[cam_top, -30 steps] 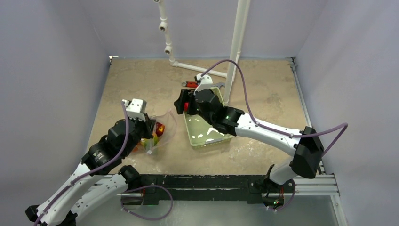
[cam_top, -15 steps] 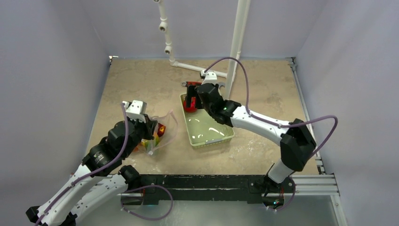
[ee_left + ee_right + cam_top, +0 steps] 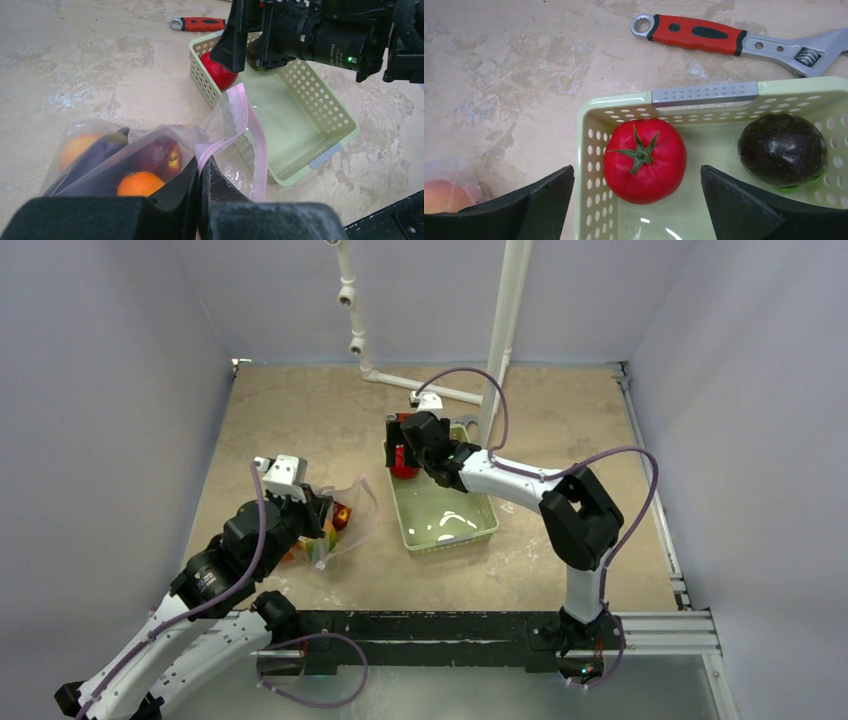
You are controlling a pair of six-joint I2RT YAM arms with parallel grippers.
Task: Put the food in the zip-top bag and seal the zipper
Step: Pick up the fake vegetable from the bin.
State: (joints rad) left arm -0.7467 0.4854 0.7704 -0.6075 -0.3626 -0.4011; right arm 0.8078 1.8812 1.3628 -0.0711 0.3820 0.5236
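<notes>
Zip-top bag [image 3: 227,112]: clear, crinkled plastic film, glossy. Zipper [image 3: 252,130]: pale pink plastic strip, duller than the film. Tomato [image 3: 645,160]: smooth, glossy plastic. Dark purple piece [image 3: 782,149]: glossy, finely speckled. Basket [image 3: 594,150]: light green perforated plastic with a shiny floor; grey studded grip strip [image 3: 705,93] on the far rim. Wrench [image 3: 744,42]: bare metal, red handle probably rubber-coated. Table [image 3: 499,75]: mottled, matt, stone-like.

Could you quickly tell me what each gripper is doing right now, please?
Left gripper: shut on the zipper.
Right gripper: open, holding nothing, above the tomato.
</notes>
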